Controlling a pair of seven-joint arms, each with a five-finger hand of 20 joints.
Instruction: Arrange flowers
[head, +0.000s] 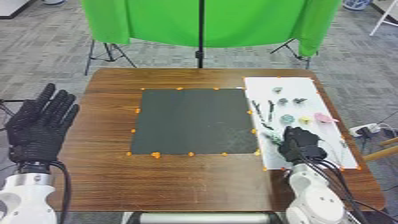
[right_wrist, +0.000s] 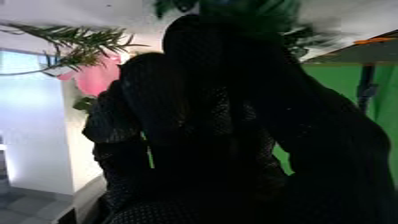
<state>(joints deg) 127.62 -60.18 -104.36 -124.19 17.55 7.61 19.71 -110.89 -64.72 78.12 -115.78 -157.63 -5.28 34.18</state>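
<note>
- A brown wooden table (head: 105, 175) is seen, with a green cloth (head: 213, 25) hung behind it.
- A dark square mat (head: 191, 122) is laid at its middle.
- A white sheet (head: 266, 85) is laid right of the mat; by it, the task's flowers and greenery are borne. Small orange markers (head: 156, 155) are set around mat and sheet.
- The left hand (head: 37, 135) is raised at the table's left side, its fingers straight and spread wide.
- The right hand (head: 305, 145) is placed over the near half of the sheet. Whether anything is held by it cannot be told.
- One blue-and-white pot (head: 357, 4) is seen in the background; its contents cannot be made out.
- Three dark twigs (head: 270, 111) are laid near the sheet's left edge.
- Two green sprigs are counted: a leafy one (head: 272, 136) just left of the right hand, a thinner one (head: 344, 144) to its right.
- Six flower heads are counted: one pink (head: 324, 118), one yellow (head: 306, 120), one blue-green (head: 287, 119) and three small grey-green ones (head: 299, 100) farther up.
</note>
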